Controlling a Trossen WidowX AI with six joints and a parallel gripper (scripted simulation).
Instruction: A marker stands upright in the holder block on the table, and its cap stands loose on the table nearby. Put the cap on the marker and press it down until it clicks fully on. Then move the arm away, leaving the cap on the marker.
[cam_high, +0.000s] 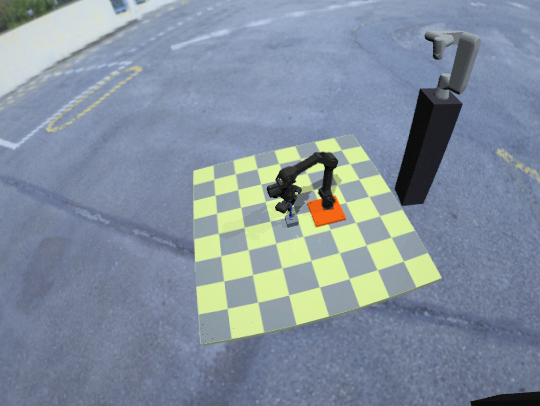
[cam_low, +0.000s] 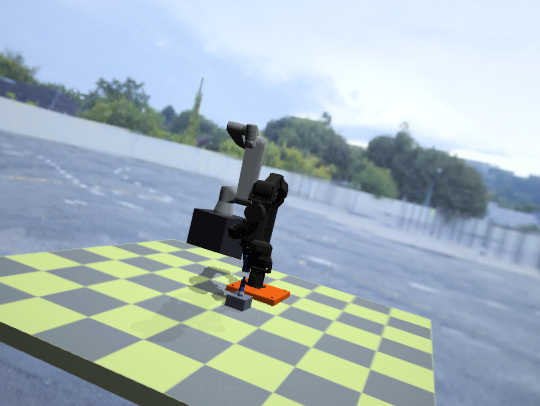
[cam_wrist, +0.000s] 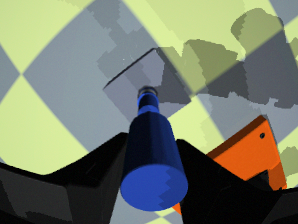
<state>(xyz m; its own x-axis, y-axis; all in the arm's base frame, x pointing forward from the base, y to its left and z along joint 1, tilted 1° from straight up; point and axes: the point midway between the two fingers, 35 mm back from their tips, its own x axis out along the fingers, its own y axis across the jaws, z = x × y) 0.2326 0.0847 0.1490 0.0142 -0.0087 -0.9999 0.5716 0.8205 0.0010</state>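
Note:
The dark blue cap is held upright between the fingers of my gripper, which is shut on it. The blue marker stands upright in the grey holder block. In the exterior view the cap hangs a little above the marker's tip and slightly to its right, with a small gap between them. In the wrist view the cap's far end overlaps the lower part of the visible marker, nearly in line with it. In the top view the gripper hides much of the cap.
The orange base plate of my arm lies close beside the holder block. A grey arm on a dark pedestal stands beyond the checkered table.

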